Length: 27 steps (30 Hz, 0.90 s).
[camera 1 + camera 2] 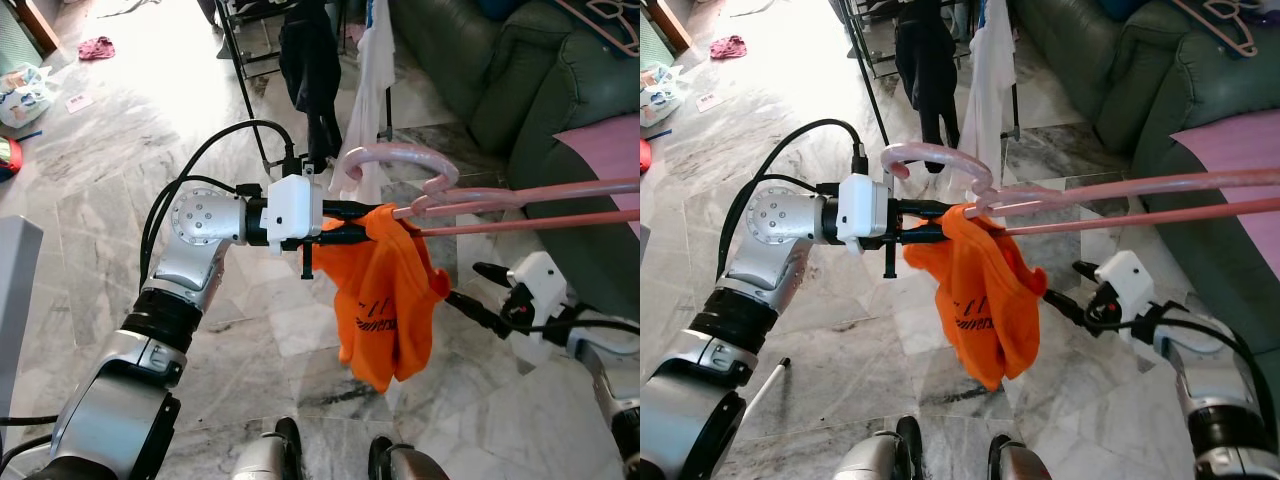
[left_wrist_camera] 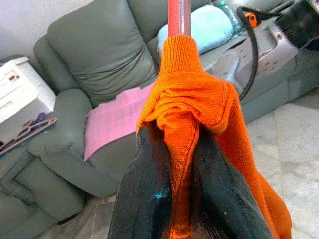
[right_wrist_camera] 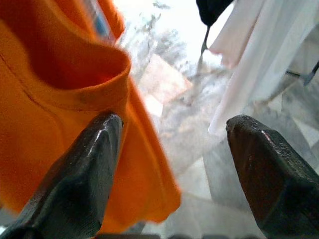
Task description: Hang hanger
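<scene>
A pink hanger [image 1: 520, 200] is held level in front of me, its hook [image 1: 400, 160] curling up toward the clothes rack. An orange garment [image 1: 385, 300] droops from the hanger's near end. My left gripper [image 1: 368, 222] is shut on the bunched orange cloth [image 2: 184, 149] just where the hanger's bar [image 2: 178, 17] comes out of it. My right gripper [image 1: 462, 282] is open, lower and to the right, under the hanger's arms and close beside the garment. The orange fabric [image 3: 50, 99] lies against one of its fingers [image 3: 79, 184].
A black clothes rack [image 1: 245, 100] stands ahead with a dark garment [image 1: 310, 70] and a white shirt [image 1: 372, 90] hanging on it. A green sofa [image 1: 520, 90] with a pink cloth [image 1: 605, 140] runs along the right. Bags and clutter lie on the marble floor at far left [image 1: 25, 95].
</scene>
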### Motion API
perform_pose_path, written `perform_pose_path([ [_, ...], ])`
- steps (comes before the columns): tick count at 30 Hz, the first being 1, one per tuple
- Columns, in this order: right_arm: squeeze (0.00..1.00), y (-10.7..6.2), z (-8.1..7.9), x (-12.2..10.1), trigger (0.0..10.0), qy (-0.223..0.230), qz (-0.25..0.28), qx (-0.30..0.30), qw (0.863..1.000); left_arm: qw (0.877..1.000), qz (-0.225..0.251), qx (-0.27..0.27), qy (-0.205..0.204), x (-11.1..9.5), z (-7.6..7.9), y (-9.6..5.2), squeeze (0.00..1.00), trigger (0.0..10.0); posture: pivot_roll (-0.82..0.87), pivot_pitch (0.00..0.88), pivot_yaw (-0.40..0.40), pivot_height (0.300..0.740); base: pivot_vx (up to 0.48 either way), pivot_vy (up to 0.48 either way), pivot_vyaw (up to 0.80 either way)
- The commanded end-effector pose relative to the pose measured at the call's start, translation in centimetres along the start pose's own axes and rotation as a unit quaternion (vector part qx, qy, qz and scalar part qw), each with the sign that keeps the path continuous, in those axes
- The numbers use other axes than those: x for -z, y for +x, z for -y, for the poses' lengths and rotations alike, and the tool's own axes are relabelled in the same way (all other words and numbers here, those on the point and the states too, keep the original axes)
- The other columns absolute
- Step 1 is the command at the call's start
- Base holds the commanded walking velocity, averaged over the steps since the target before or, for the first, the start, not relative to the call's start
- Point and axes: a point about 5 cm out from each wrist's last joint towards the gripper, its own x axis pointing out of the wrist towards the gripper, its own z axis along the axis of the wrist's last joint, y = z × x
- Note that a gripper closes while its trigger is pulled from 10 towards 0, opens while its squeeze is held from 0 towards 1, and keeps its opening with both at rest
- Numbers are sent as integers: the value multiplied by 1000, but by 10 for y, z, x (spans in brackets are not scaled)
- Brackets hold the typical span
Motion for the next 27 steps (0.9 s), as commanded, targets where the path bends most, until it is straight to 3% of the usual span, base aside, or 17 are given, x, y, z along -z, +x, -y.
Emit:
perform_pose_path([
  [1, 0, 7, -6, 1, 10000, 8, 2, -26, 1000, 1000, 13, 8, 9, -7, 0, 1, 0, 0, 20, 276, 99, 740, 0, 0, 0],
  [7, 0, 18, -19, -2, 10000, 16, 0, -96, 995, 1000, 13, 7, 6, -9, 1, 1, 0, 0, 31, 278, 95, 740, 0, 0, 0],
  [19, 0, 7, -20, 8, 10000, 31, -15, -106, 994, 1000, 14, 6, 3, -12, 0, 0, 0, 0, 28, 278, 97, 740, 0, 0, 0],
  [27, 0, 28, -24, -2, 10000, 26, -1, -127, 992, 999, 42, 20, -9, -23, -1, 7, 0, 0, 43, 283, 106, 740, 0, 0, 0],
])
